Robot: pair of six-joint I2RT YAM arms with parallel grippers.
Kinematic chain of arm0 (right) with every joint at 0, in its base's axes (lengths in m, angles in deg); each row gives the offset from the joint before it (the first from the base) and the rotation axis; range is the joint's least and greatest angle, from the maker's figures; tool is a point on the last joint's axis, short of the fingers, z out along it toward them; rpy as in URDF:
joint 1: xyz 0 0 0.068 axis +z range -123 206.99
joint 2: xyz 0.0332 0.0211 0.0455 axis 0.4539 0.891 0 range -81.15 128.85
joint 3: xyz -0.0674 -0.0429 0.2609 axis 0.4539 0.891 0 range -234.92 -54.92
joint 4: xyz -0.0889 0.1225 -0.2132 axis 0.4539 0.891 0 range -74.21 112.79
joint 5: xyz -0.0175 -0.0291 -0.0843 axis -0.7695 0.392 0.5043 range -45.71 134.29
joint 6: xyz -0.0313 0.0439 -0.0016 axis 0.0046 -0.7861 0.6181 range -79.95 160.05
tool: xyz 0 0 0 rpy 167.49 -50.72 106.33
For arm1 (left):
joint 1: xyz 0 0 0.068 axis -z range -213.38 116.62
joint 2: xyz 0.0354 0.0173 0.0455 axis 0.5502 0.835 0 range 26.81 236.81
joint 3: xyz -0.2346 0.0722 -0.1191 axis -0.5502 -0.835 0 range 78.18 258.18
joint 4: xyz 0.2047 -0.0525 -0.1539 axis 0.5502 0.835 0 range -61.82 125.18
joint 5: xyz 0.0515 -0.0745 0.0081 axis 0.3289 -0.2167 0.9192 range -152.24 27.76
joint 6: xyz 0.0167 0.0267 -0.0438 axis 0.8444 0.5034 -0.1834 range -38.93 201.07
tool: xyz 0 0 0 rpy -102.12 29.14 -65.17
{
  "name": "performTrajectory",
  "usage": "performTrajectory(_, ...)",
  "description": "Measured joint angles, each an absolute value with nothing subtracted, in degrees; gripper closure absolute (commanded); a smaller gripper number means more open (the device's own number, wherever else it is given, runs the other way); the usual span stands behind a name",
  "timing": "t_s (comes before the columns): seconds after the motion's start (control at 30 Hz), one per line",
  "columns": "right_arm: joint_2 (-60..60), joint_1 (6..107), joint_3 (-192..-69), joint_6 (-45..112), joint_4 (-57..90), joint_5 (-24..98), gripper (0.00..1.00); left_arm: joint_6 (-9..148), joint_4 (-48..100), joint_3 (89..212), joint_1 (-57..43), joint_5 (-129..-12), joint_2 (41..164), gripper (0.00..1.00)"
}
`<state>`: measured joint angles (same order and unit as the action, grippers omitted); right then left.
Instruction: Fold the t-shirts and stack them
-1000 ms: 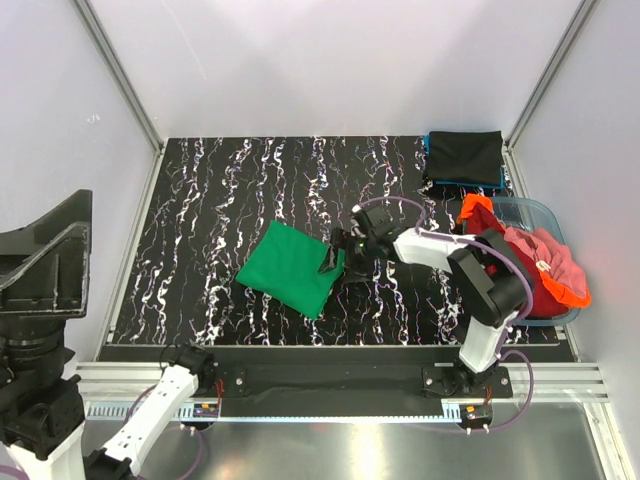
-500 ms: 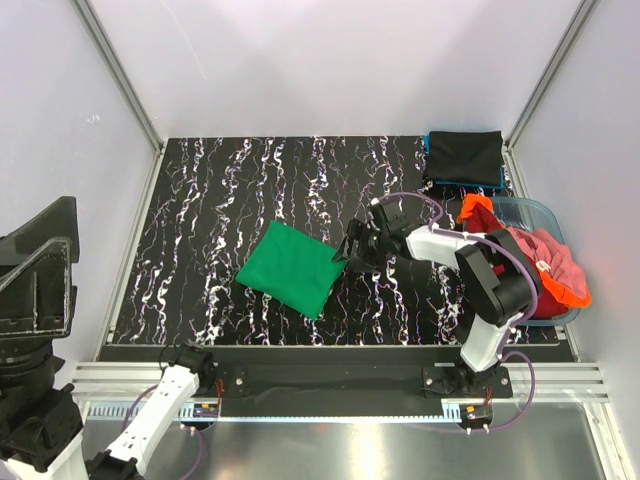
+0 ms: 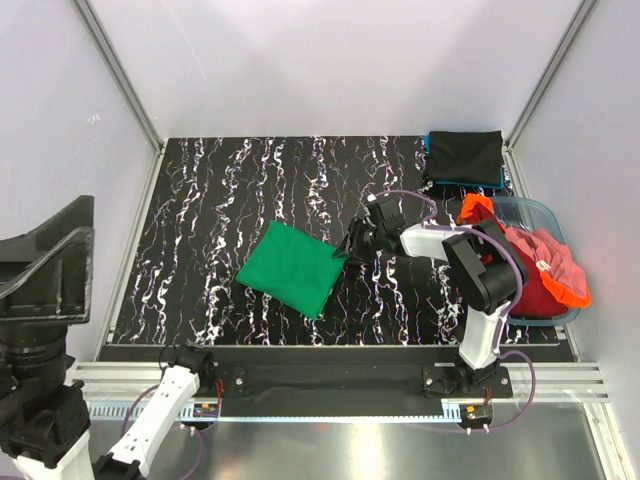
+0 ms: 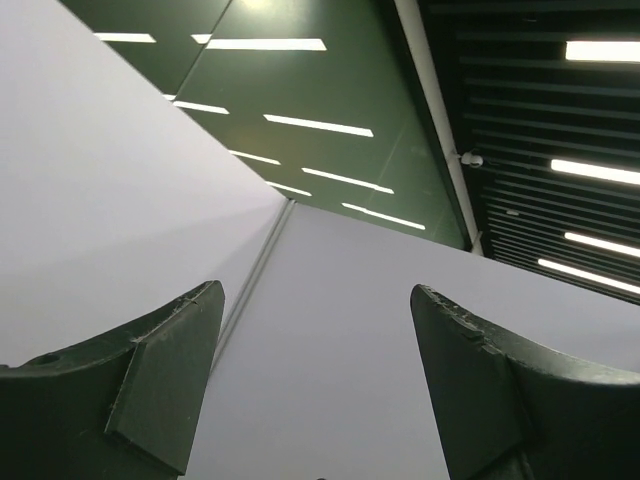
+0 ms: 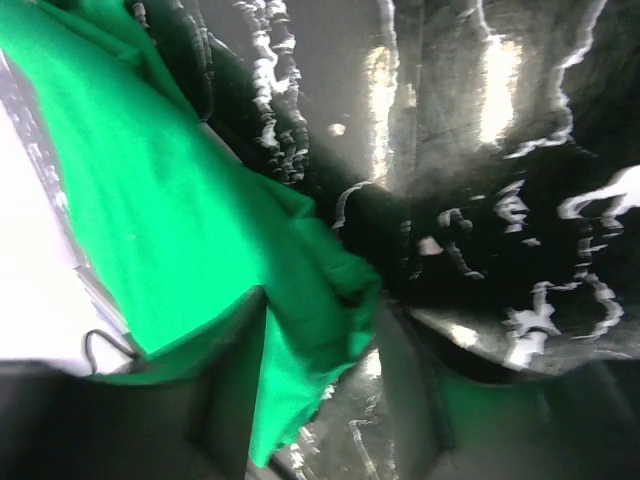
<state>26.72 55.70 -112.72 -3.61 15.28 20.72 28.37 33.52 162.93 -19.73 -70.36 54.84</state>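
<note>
Black moulded fingers of the left gripper (image 4: 315,300) first, nearest of all: parted wide, gripping nothing, tipped up toward ceiling lights at the near left corner, well apart from any cloth. Further in, on the black white-veined tabletop (image 3: 220,200), a folded bright green t-shirt (image 3: 292,268), too nearly square to show a clear long axis, set cornerwise to the table edge with its right-hand corner toward the right arm. Right at that corner, the right gripper (image 3: 352,246), reaching in from the right and low to the table. Seen from its wrist, a bunched green edge between the two fingers with a gap on show, so cannot tell whether pinched or only straddled. Plainly the nearer arm for this shirt, and probably the one to carry it, likely far and rightward. Beyond, at the right edge, a clear plastic tub (image 3: 530,205) holding a loose unfolded heap: a maroon-red t-shirt (image 3: 535,270) and an orange t-shirt (image 3: 476,212) spilling over the rim. Farthest, in the far right corner, a folded black t-shirt (image 3: 464,157) lying flat on a blue t-shirt (image 3: 468,185) visible only as a thin edge. Looks to be the stack, well apart from the green one.
</note>
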Motion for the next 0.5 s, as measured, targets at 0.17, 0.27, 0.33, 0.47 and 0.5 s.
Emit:
performTrajectory(0.17, 28.0, 55.6, -111.7, -3.3, 12.9, 19.9, 0.83, 29.9, 37.2, 158.0, -19.8, -68.2, 52.0, 0.2)
performTrajectory(0.27, 28.9, 55.6, -111.1, -3.3, 10.6, 18.1, 1.0, 31.9, 41.8, 155.0, -19.8, -66.6, 50.2, 0.2)
performTrajectory(0.33, 29.3, 55.6, -111.1, -3.2, 9.9, 17.1, 1.0, 33.4, 45.8, 153.4, -19.8, -65.6, 49.5, 0.2)
performTrajectory(0.47, 29.0, 55.2, -111.2, -1.6, 10.4, 16.7, 1.0, 37.7, 56.3, 148.6, -19.8, -63.3, 49.2, 0.2)
performTrajectory(0.5, 28.6, 55.1, -111.5, -0.6, 11.8, 16.8, 1.0, 38.5, 58.8, 147.3, -19.8, -62.8, 49.1, 0.2)
